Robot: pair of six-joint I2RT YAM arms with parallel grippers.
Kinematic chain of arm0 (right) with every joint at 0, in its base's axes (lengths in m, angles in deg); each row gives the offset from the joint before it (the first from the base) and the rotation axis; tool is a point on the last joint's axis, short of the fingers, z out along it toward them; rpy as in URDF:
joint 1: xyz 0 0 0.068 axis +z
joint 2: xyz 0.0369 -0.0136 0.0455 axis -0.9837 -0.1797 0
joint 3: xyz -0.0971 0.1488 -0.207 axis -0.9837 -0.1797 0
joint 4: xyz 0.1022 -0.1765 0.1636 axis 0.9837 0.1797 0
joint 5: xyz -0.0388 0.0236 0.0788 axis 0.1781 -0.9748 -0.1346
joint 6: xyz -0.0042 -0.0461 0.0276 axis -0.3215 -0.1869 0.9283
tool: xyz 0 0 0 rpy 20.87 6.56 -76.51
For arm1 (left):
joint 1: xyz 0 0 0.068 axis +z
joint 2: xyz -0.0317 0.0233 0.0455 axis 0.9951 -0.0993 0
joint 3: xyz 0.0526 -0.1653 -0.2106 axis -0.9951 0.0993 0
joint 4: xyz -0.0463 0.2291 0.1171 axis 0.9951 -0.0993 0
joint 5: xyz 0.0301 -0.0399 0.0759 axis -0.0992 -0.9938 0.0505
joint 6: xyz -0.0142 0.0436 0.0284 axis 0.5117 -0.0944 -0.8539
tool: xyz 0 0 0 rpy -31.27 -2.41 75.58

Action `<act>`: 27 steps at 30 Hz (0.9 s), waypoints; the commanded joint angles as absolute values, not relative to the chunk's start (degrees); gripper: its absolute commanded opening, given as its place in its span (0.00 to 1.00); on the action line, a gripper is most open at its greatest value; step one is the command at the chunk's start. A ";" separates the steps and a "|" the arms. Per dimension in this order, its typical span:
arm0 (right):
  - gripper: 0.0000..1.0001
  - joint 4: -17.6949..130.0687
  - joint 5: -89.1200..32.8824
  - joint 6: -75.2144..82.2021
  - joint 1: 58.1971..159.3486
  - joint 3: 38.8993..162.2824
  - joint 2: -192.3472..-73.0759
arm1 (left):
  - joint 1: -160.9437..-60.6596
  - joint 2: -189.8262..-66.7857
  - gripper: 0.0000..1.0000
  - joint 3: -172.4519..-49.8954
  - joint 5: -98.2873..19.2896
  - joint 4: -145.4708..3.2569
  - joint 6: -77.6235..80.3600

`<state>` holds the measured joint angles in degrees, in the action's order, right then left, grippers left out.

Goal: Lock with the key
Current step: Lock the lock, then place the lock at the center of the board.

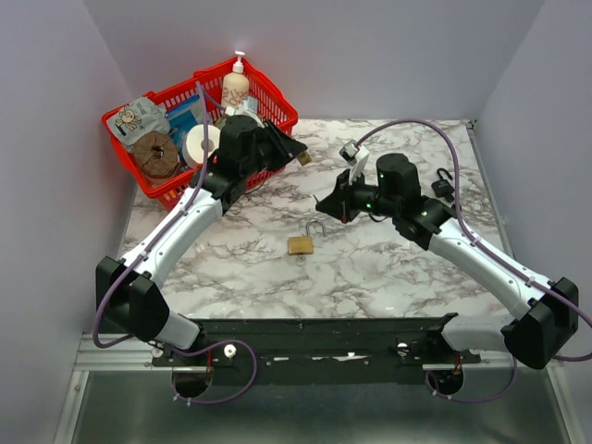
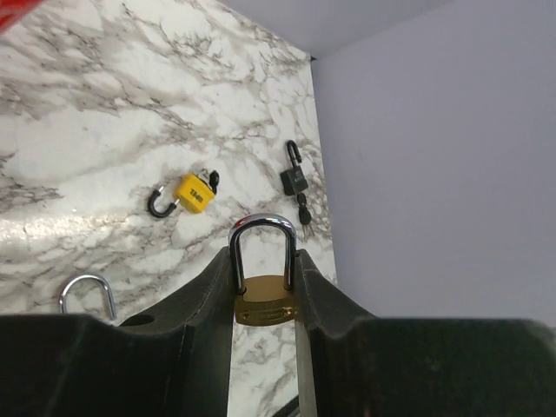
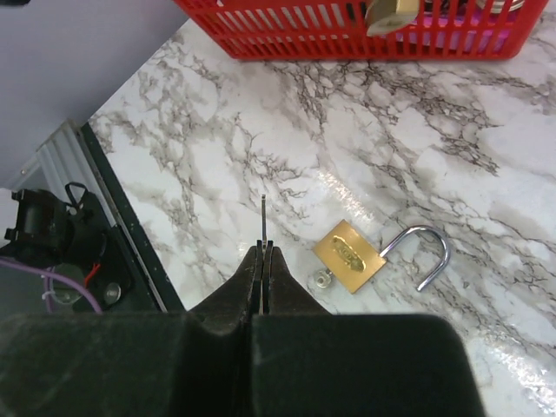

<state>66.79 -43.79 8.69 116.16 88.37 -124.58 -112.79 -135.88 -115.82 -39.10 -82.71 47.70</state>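
My left gripper (image 2: 265,261) is shut on a brass padlock (image 2: 265,300) and holds it in the air by its sides, the steel shackle pushed in and pointing away from the wrist. From above, this gripper (image 1: 298,155) hangs in front of the red basket. My right gripper (image 3: 263,248) is shut on a thin key (image 3: 263,217), seen edge-on, its blade sticking out past the fingertips above the marble. In the top view the right gripper (image 1: 322,205) faces left, apart from the held padlock (image 1: 303,159).
A second brass padlock (image 1: 301,243) (image 3: 349,256) lies mid-table with its shackle swung open and a small key (image 3: 324,280) at its base. A yellow padlock (image 2: 193,193) and a black padlock (image 1: 442,185) (image 2: 293,180) lie to the right. The red basket (image 1: 199,120) of goods stands back left.
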 commanded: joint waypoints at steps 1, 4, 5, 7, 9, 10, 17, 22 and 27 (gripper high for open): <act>0.01 65.26 -44.65 10.30 116.56 85.96 -123.00 | -112.60 -136.40 0.00 -118.99 -37.74 -83.75 40.96; 0.01 66.66 -42.89 11.53 116.30 85.69 -123.00 | -112.69 -135.08 0.00 -116.45 -38.53 -88.65 33.42; 0.01 68.06 -42.98 11.97 116.12 85.86 -123.43 | -112.69 -134.56 0.00 -115.22 -38.71 -90.33 30.95; 0.01 69.56 -42.72 12.59 115.86 86.30 -123.87 | -112.69 -132.54 0.00 -110.74 -38.62 -93.76 26.02; 0.01 70.09 -42.10 12.41 115.59 85.95 -123.70 | -112.69 -130.17 0.00 -107.66 -37.40 -99.21 18.73; 0.01 70.09 -41.49 12.15 115.51 85.69 -123.61 | -112.69 -129.11 0.00 -104.60 -35.48 -100.79 16.18; 0.01 70.09 -41.75 12.94 115.33 86.21 -125.81 | -111.55 -122.86 0.00 -93.06 -22.48 -106.69 6.58; 0.01 70.09 -41.66 12.76 115.24 87.27 -126.95 | -108.92 -123.38 0.00 -89.01 -17.44 -108.09 6.47; 0.01 70.01 -40.96 12.76 115.15 87.53 -127.39 | -107.25 -128.03 0.00 -89.63 -15.77 -108.45 9.21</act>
<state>69.02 -42.30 12.30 115.52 86.34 -126.85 -108.49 -124.93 -88.74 -20.52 -107.58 8.31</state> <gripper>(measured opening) 0.014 0.349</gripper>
